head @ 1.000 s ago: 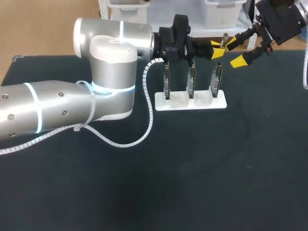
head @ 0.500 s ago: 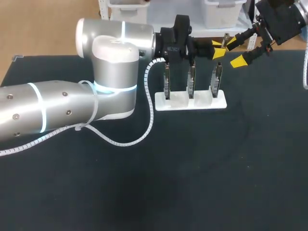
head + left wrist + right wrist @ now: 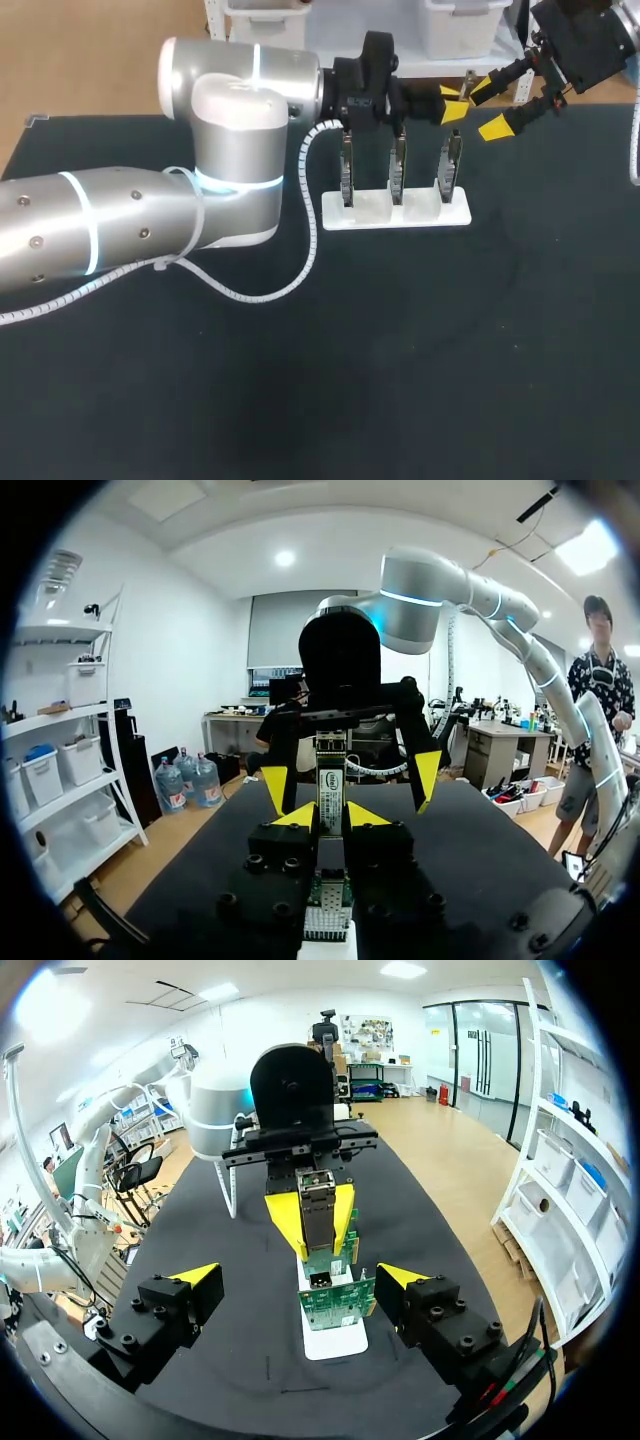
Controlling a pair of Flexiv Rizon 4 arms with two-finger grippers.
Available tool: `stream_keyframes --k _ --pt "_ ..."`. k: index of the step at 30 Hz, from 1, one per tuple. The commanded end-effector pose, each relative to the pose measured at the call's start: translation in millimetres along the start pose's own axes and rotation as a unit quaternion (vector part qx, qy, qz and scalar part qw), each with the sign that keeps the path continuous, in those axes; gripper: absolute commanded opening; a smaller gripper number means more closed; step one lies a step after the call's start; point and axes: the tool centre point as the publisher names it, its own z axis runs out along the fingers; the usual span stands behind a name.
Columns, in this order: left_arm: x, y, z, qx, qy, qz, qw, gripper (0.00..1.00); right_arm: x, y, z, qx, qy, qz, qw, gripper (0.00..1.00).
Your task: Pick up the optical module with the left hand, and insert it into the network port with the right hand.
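Observation:
My left gripper (image 3: pixel 451 102) is held level above the far end of the table, shut on the optical module (image 3: pixel 467 79), a slim metal bar that sticks out past its yellow tips. In the left wrist view the module (image 3: pixel 330 772) stands between the left gripper's (image 3: pixel 331 816) tips. My right gripper (image 3: pixel 490 108) faces it from the far right, open, one yellow tip on either side of the module's free end without touching. The right wrist view shows the right gripper (image 3: pixel 298 1275) spread wide, with the module (image 3: pixel 317 1203) straight ahead. Under it stand green network port boards (image 3: pixel 336 1298).
A white holder (image 3: pixel 395 213) on the dark table (image 3: pixel 400 360) carries three upright port boards (image 3: pixel 398 165) just below both grippers. A white coiled cable (image 3: pixel 300 270) hangs from my left arm onto the table, left of the holder.
My left arm's elbow has drifted slightly to the right. Both grippers and the module stay where they were.

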Motion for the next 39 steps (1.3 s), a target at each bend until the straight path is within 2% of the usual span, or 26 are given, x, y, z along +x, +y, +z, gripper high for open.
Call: stream_keyframes --k 1,39 --pt "1.0 1.0 0.3 0.001 -0.001 -0.001 1.0 0.0 -0.1 1.7 0.1 0.002 0.0 0.0 1.0 1.0" --pt "3.2 -1.0 2.1 0.013 0.0 -0.009 1.0 0.0 -0.1 1.7 0.1 0.002 0.0 0.0 1.0 1.0"
